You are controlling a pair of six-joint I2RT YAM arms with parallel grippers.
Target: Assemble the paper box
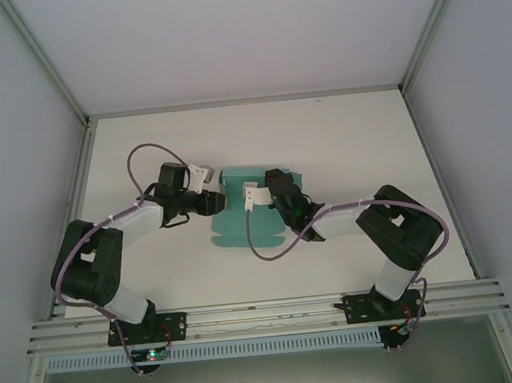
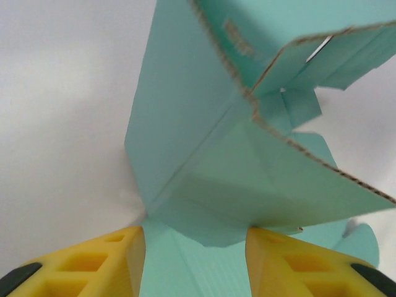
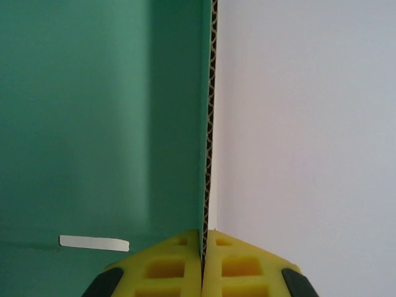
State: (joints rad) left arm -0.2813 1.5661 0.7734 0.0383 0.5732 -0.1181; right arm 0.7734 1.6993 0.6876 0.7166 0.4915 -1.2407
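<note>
Teal card of the paper box (image 1: 239, 222) is sitting half-formed in the middle of the white table (image 1: 350, 138), some walls standing and several flaps awaiting tucking, while the right gripper (image 3: 203, 249) is pinching one wall's edge tight and the left gripper (image 2: 195, 247) is straddling a flap, jaws parted.

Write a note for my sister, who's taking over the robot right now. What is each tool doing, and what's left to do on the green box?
Left tool: open, with a finger on each side of a flat part of the paper box. I can't tell if it touches.
Right tool: shut on the edge of an upright wall of the box.
Box: in the middle of the table, between the two tools.
Done: some walls are raised along their creases.
Left: the flaps are loose and the box is open. Fold and tuck them in, probably starting by the left tool.
</note>
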